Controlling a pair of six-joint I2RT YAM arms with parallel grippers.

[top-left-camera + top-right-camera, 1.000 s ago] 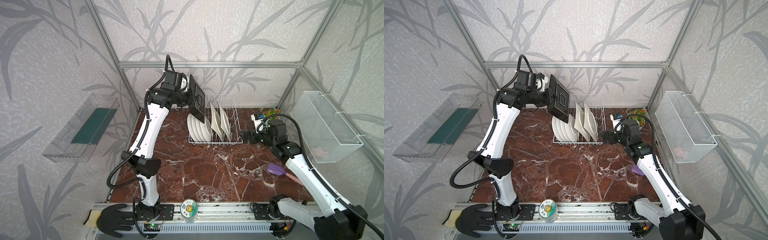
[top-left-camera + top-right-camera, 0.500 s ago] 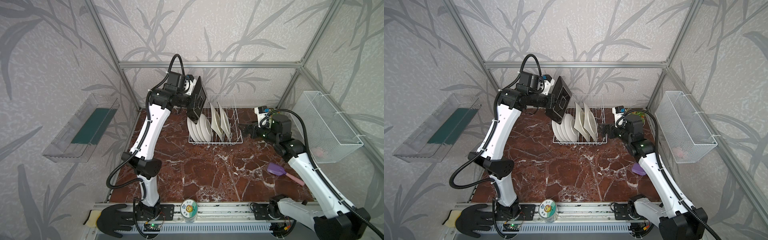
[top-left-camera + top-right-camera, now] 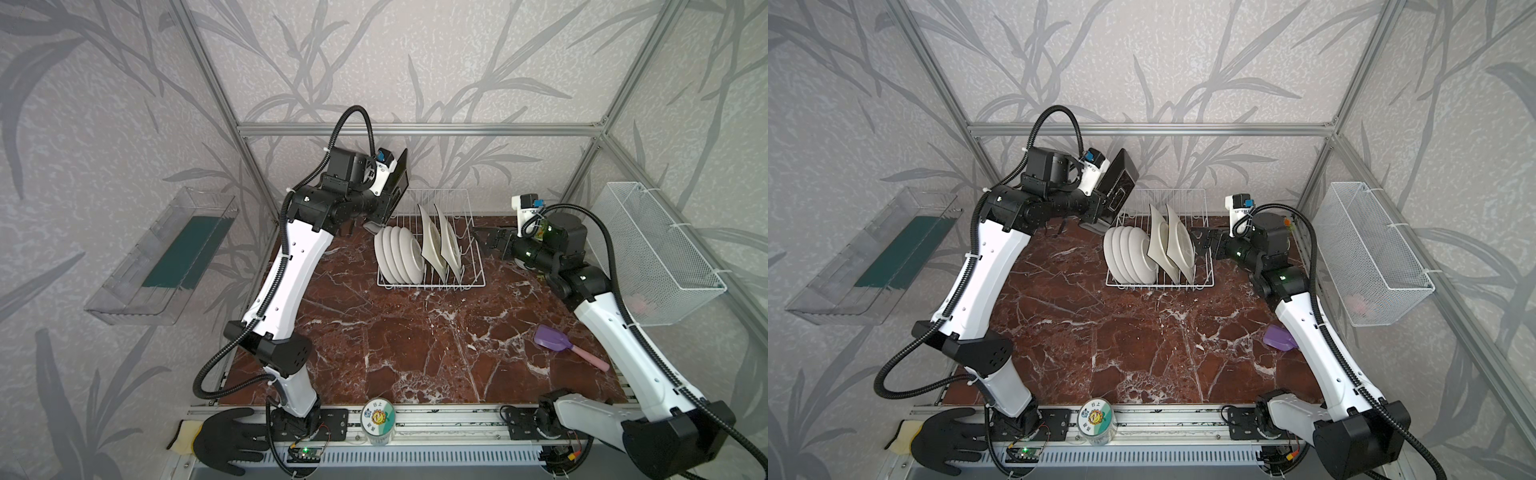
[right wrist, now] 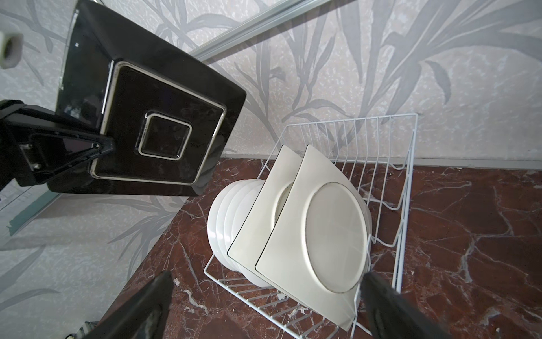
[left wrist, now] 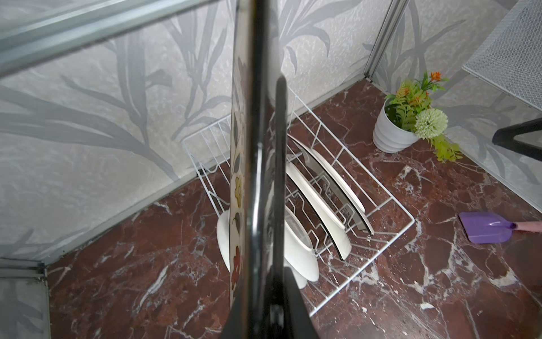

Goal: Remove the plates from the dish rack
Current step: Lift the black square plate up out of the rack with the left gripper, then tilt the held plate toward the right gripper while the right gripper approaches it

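My left gripper (image 3: 383,206) is shut on a black square plate (image 3: 397,179) (image 3: 1119,183), holding it in the air above the back left corner of the dish rack (image 3: 432,285) (image 3: 1158,286). In the left wrist view the plate (image 5: 258,146) is edge-on, with a floral face on one side. In the right wrist view I see its black back (image 4: 152,117). In the rack stand several round white plates (image 3: 395,253) (image 4: 225,217) and two cream square plates (image 3: 440,241) (image 4: 316,234). My right gripper (image 3: 484,241) (image 4: 268,278) is open at the rack's right side and faces the nearest cream plate.
A potted plant (image 5: 393,129) stands in the back right corner. A purple scoop (image 3: 548,337) lies at the right of the marble table. A white mesh basket (image 3: 656,249) hangs on the right wall and a clear tray (image 3: 162,257) on the left wall.
The left arm has raised and turned the black plate, so it is now more edge-on above the rack. The right gripper has risen beside the rack's right side and its wrist has rolled.
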